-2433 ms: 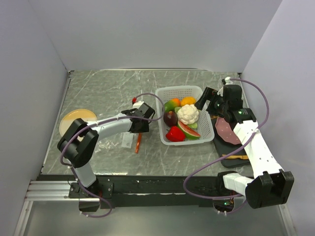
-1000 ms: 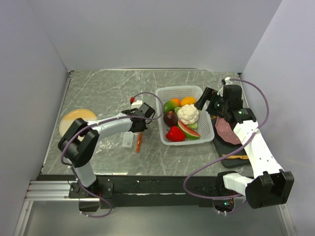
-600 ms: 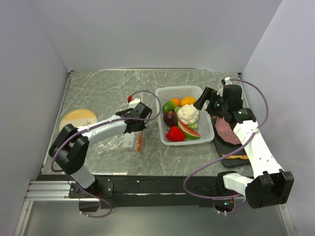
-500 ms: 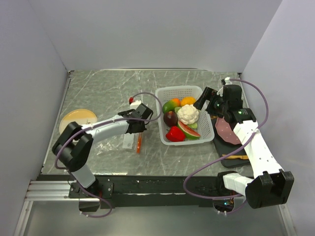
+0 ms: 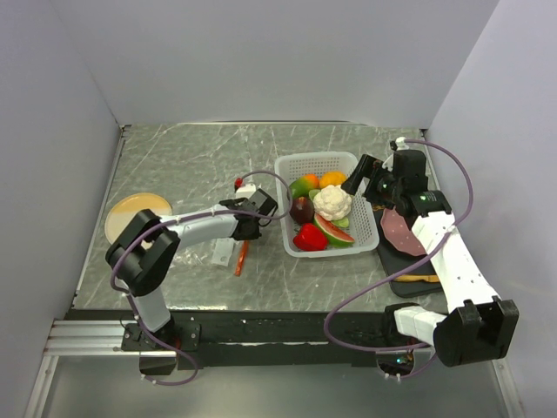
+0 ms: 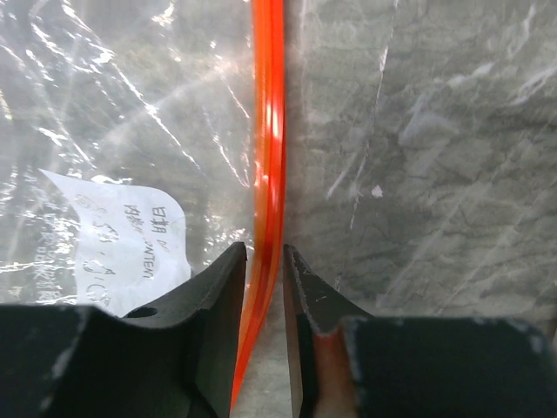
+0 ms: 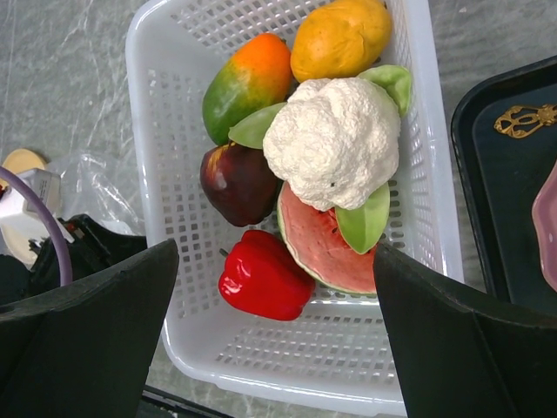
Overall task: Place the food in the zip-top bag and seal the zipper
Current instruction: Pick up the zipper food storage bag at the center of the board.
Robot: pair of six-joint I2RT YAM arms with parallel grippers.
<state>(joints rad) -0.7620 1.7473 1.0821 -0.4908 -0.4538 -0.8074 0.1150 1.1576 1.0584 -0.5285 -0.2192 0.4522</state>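
Note:
The clear zip-top bag (image 5: 209,252) lies flat on the table left of the basket, and its orange-red zipper (image 5: 239,259) runs along its right edge. My left gripper (image 5: 255,225) sits at the strip's far end. In the left wrist view its jaws (image 6: 263,252) are closed narrowly on the zipper (image 6: 270,131). The cauliflower (image 7: 335,139), red pepper (image 7: 264,274), watermelon slice (image 7: 318,248), purple ball (image 7: 237,181), mango (image 7: 245,80) and orange (image 7: 339,37) lie in the white basket (image 7: 287,370). My right gripper (image 7: 274,252) hovers wide open and empty above them.
A black tray (image 5: 396,280) right of the basket holds a pink slab (image 5: 399,228) and yellow sticks (image 5: 419,279). A tan plate (image 5: 135,212) lies at the far left. A white label (image 6: 122,235) shows through the bag. Walls close in the table on three sides.
My left gripper has shifted a little right towards the basket, and the bag and zipper have shifted slightly left. The right arm has not moved.

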